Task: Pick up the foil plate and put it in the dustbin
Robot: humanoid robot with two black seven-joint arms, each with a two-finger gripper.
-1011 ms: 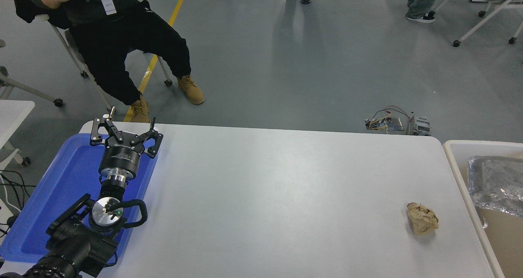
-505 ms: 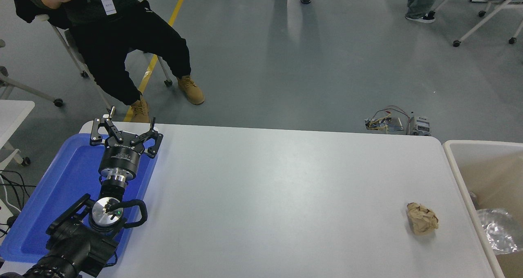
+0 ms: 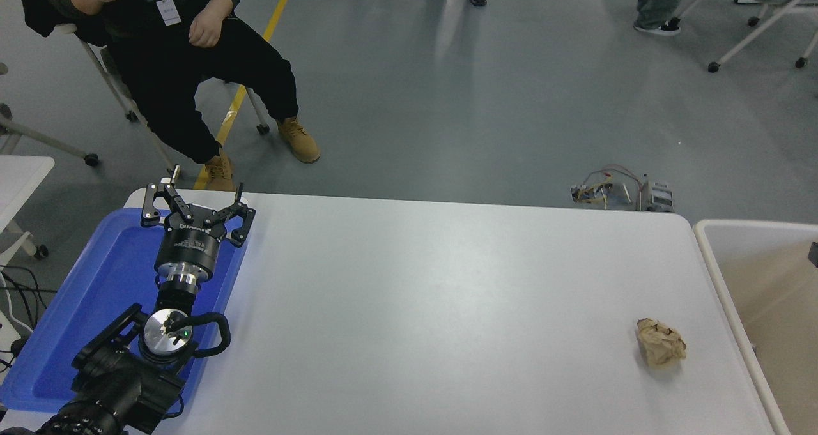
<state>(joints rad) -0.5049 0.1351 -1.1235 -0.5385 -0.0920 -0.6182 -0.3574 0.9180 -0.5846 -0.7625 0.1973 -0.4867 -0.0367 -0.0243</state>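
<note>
The foil plate does not show in the head view now. The dustbin stands at the table's right end, with an off-white rim and a bare tan inside as far as the picture reaches. A small dark sliver at the right edge above the bin is all that shows of my right gripper. My left gripper is parked open and empty over the blue tray at the lower left.
A crumpled brown paper ball lies on the white table near the bin. A flat blue tray lies under the left arm. A seated person is beyond the far left corner. Electronics lie on the floor.
The foil plate, seen high in the bin a second ago and lower half a second ago, has dropped out of sight. A dark sliver has appeared at the right edge. The left arm is still.
</note>
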